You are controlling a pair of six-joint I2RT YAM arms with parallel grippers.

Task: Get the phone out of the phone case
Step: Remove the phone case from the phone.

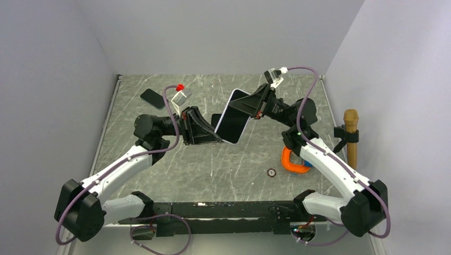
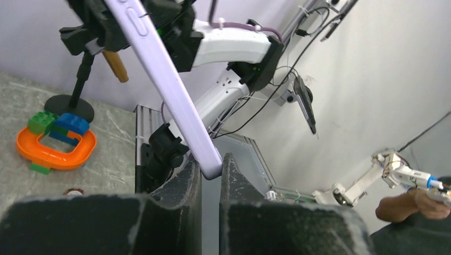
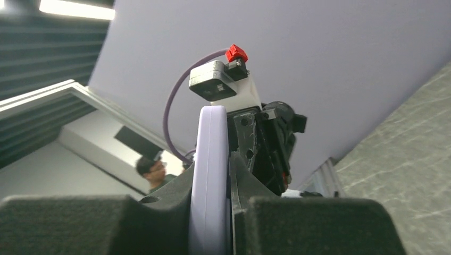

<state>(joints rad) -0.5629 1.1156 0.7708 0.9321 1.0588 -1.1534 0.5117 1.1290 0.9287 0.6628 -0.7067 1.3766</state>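
The phone in its lavender case (image 1: 234, 117) hangs tilted in the air above the middle of the table, held by both grippers. My left gripper (image 1: 218, 139) is shut on the case's lower corner. In the left wrist view the case edge (image 2: 165, 74) runs up and to the left from my left gripper (image 2: 211, 172). My right gripper (image 1: 245, 106) is shut on the upper part of the case. In the right wrist view the case edge (image 3: 210, 138) stands upright between the fingers of my right gripper (image 3: 211, 170). The phone's own face is mostly in view from above.
A black phone-like slab (image 1: 153, 98) lies at the back left of the table. An orange ring holding toy bricks (image 1: 294, 162) sits right of centre, a small round piece (image 1: 272, 172) beside it. A brown-topped stand (image 1: 350, 135) rises at the right edge.
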